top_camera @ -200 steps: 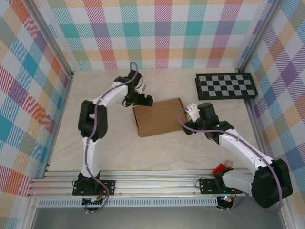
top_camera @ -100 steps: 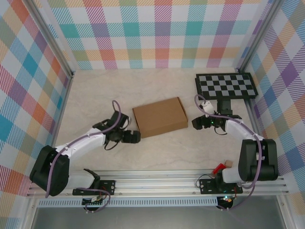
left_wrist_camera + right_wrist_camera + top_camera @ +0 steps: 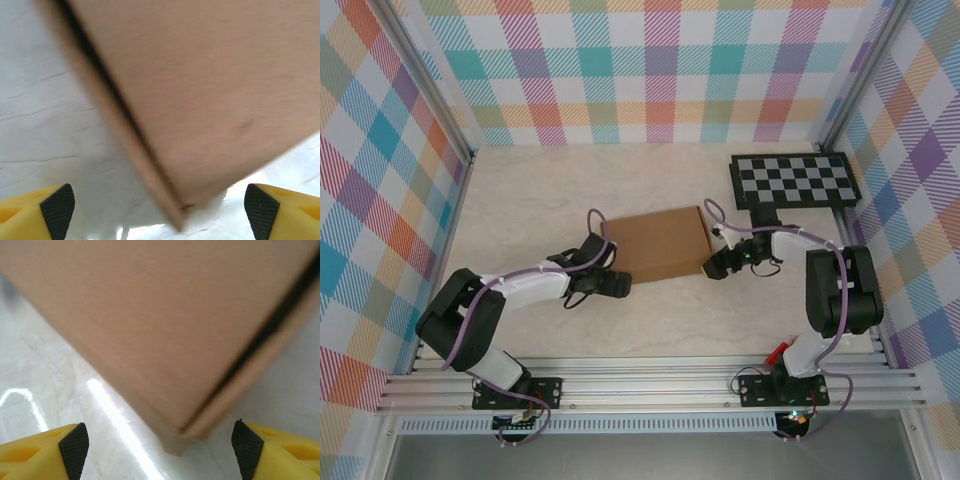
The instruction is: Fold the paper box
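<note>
Pale marbled table [image 3: 520,200] within plaid walls [image 3: 660,70]. My left claw [image 3: 616,285], jaws spread wide, meets the near left corner of the closed paper box [image 3: 660,243], which lies flat at the table's centre. My right claw [image 3: 713,268], also spread, brackets the near right corner. Each corner sits between my pads, clear of both.

Light: bright, even, coming from overhead.
Top view: sharp, colours clear.
Shadows: faint and soft-edged on the surface [image 3: 45,370].
Glare: a white streak on the surface in the right wrist view.
Blur: the paper box [image 3: 200,90] is soft and smeared in both wrist views.
</note>
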{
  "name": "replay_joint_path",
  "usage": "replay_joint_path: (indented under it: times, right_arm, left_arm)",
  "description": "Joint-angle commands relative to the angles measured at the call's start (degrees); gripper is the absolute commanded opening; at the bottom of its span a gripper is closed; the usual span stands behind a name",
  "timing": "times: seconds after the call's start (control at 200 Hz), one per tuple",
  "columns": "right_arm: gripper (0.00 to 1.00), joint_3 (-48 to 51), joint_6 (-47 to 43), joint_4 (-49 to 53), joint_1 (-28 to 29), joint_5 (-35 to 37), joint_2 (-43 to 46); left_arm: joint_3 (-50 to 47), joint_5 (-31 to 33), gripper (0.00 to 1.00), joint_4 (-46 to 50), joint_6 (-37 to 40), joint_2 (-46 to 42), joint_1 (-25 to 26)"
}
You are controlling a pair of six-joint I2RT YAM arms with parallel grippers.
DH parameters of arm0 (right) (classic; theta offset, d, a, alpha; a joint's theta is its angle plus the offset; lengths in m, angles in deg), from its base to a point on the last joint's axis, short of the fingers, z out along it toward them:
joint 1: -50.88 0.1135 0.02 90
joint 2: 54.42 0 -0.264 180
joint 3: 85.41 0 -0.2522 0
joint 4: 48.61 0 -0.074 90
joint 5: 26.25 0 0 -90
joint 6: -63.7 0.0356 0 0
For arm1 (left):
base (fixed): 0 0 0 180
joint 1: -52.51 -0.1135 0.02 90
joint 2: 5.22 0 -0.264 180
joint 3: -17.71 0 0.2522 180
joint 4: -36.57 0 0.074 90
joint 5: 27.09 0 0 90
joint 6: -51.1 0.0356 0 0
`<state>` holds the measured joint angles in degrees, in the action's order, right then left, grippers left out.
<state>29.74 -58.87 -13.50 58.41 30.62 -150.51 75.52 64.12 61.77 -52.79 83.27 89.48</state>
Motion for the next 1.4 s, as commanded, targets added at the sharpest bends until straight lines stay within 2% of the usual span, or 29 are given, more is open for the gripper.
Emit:
replay_joint_path:
  times: [0.0,0.125,0.25,0.38,0.54,0.67,0.825,0.995,1.075,1.245,1.395]
  right_arm:
    - [0.79,-2.75,-5.69,3.87,2.08,-3.43,-1.21]
    - [0.78,-3.28,-7.30,5.61,5.68,-5.09,-1.44]
    - [0.78,-2.87,-4.02,4.65,6.27,-9.27,3.90]
    - [0.78,-4.35,0.29,6.22,6.32,-6.16,10.23]
    - [0.76,-7.95,7.01,9.58,6.36,-1.69,13.93]
    - [0.74,-9.89,9.76,13.98,6.40,3.72,15.17]
    - [0.63,-10.97,12.62,15.39,6.36,4.03,15.50]
    - [0.39,-16.03,15.97,20.30,6.36,4.99,12.52]
    - [0.30,-18.97,17.65,23.42,6.35,6.77,10.84]
    - [0.31,-26.06,21.62,30.85,6.36,11.33,8.53]
    - [0.39,-29.57,24.21,34.04,6.38,15.77,7.91]
  left_arm:
    - [1.50,-1.28,0.90,-4.31,0.88,0.79,1.42]
    - [4.41,-3.44,0.89,-3.16,0.95,2.41,2.13]
    - [8.96,-5.07,0.88,1.84,-1.37,1.35,2.93]
    - [14.19,-8.07,0.88,9.72,-4.59,-1.38,2.93]
    - [22.77,-12.66,0.85,21.29,-8.72,2.09,2.93]
    - [23.70,-14.31,0.82,23.53,-11.09,0.50,2.93]
    - [25.70,-15.63,0.69,25.96,-11.33,-1.65,2.82]
    - [27.46,-19.92,0.49,27.79,-12.87,-1.06,1.76]
    - [28.03,-21.00,0.43,28.39,-13.42,-0.78,0.81]
    - [28.55,-25.28,0.40,27.97,-16.89,-1.06,-2.67]
    - [28.37,-28.48,0.38,25.29,-22.04,-2.13,-5.07]
